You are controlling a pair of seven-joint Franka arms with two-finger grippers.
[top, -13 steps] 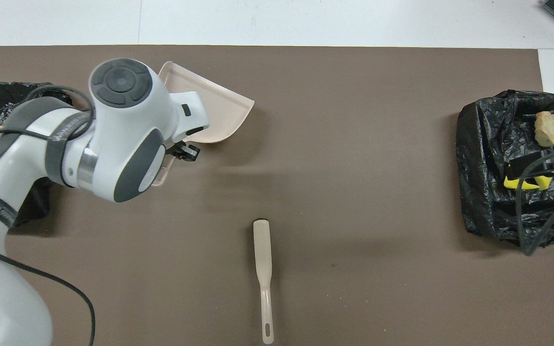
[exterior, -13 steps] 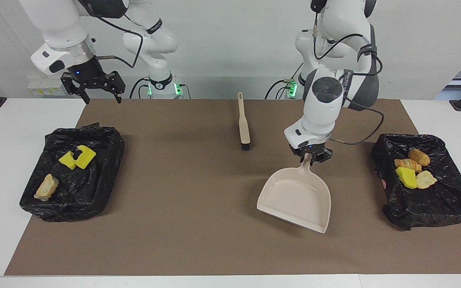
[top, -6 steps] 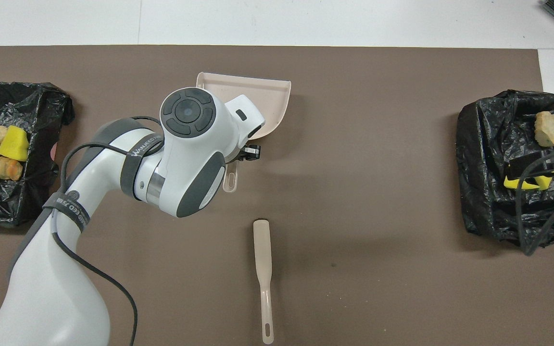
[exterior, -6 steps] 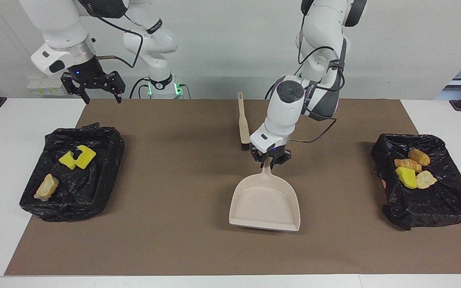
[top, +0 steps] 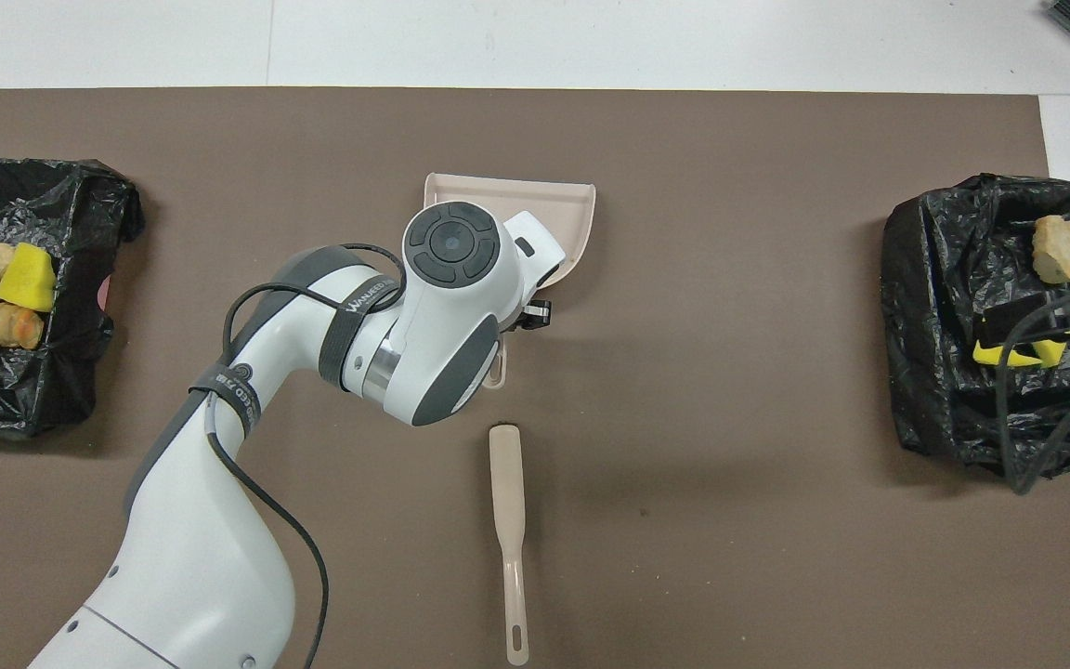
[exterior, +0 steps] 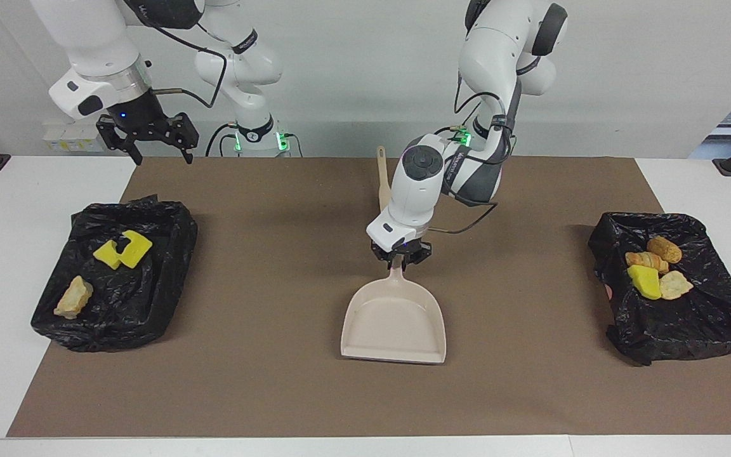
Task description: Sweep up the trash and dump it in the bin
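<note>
My own left wrist hides the bristle end of the brush (exterior: pixel 381 171) in the facing view, and my right arm's cable covers part of the sponge in the overhead view. The trash is 7 scraps, yellow sponge and golden-brown pastry: 4 in the bin (exterior: pixel 676 289) at my left arm's end, 3 in the bin (exterior: pixel 118 273) at my right arm's. My left gripper (exterior: pixel 400 257) pinches the dustpan (exterior: pixel 395 320) handle mid-mat; my right gripper (exterior: pixel 150 143) waits spread wide, holding nothing.

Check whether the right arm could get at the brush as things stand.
Probably yes: the right pincer is open and holds nothing, and the brush lies alone on the mat. The left pincer, holding the dustpan, hangs close by.
</note>
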